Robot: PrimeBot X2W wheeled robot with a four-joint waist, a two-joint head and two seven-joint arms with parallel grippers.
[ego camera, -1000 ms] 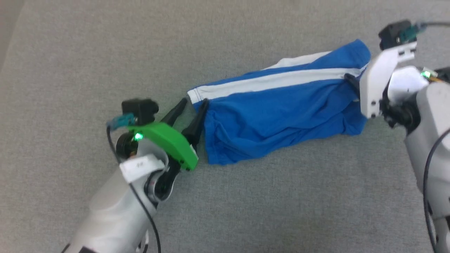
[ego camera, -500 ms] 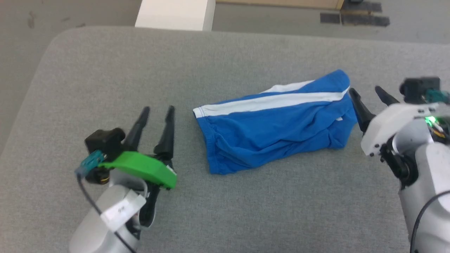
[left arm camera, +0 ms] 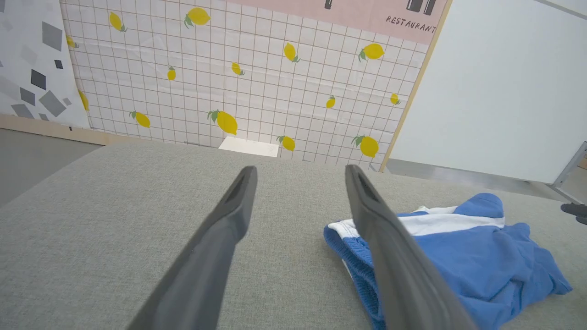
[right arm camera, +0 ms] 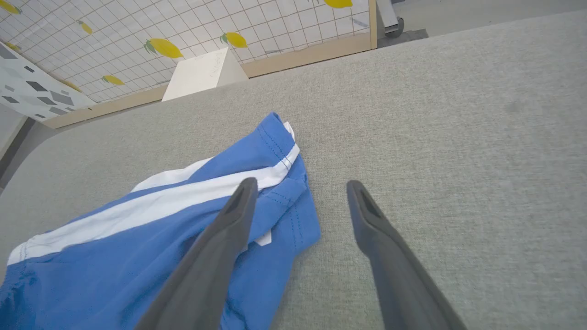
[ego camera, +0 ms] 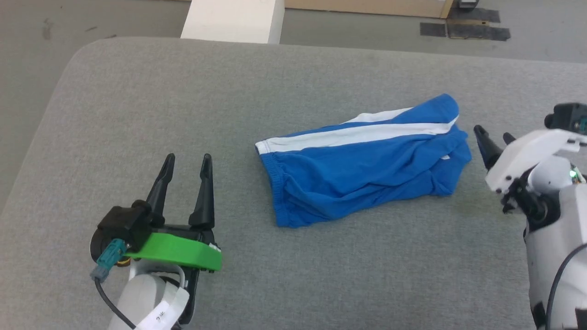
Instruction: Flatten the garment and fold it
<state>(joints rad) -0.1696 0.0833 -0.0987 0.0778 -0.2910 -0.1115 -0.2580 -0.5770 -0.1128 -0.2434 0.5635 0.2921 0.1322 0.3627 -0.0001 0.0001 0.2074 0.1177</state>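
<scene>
Everything is lit brightly and evenly; only faint, soft shadows are cast on the bench (ego camera: 137, 114). In the wrist views the near fingers (left arm camera: 206, 266) are blurred.

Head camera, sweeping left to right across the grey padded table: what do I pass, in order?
The left gripper, two long dark fingers open on a green mount → the crumpled royal-blue fabric shorts with a white side stripe → the right gripper, dark fingers open on a white mount.
</scene>
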